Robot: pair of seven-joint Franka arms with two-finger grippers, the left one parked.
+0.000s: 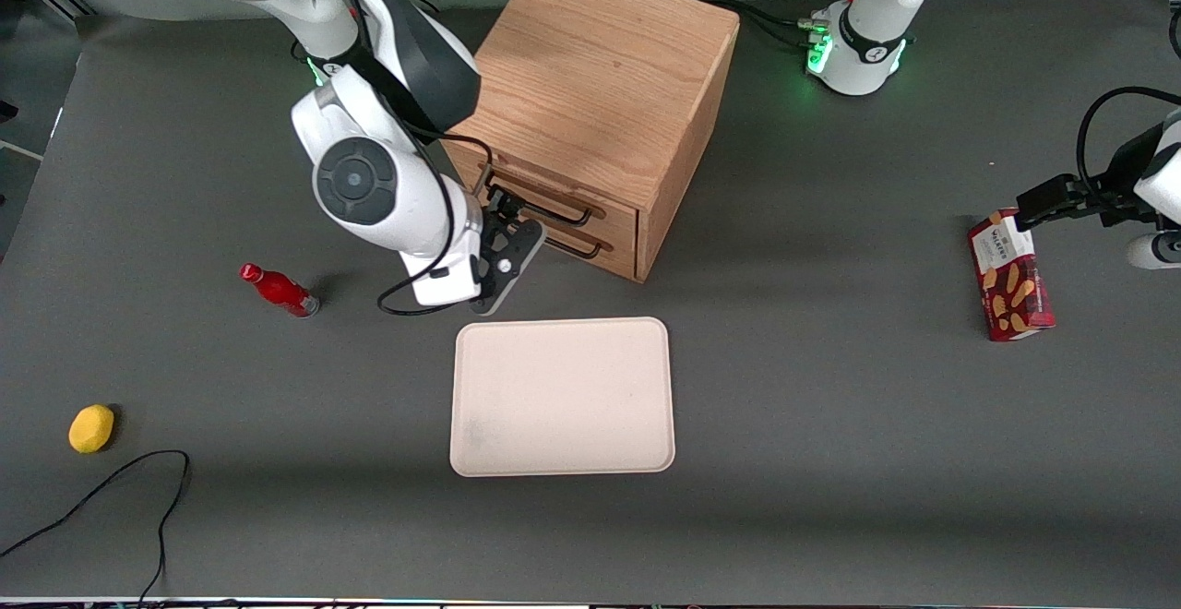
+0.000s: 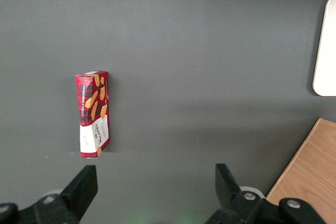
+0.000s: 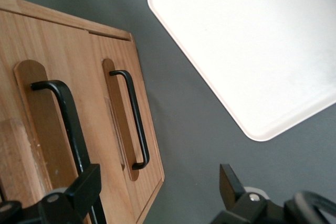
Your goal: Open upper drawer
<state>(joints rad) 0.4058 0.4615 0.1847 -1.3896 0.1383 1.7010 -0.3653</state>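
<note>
Two drawers front the wooden cabinet [image 1: 600, 101]; the upper drawer [image 1: 544, 208] is shut, contents hidden. The tray [image 1: 561, 397] nearer the camera is bare. The gripper [image 3: 157, 192] hangs open in front of the handle [image 3: 65, 124], not yet touching; closing off-centre could slip.

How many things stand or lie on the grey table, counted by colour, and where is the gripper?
Wooden: 1, cube-shaped oak cabinet
Red: 2, small bottle, biscuit box
Yellow: 1, round fruit
Cream: 1, flat tray
Total: 5
Gripper, open, at upper drawer handle.
</note>
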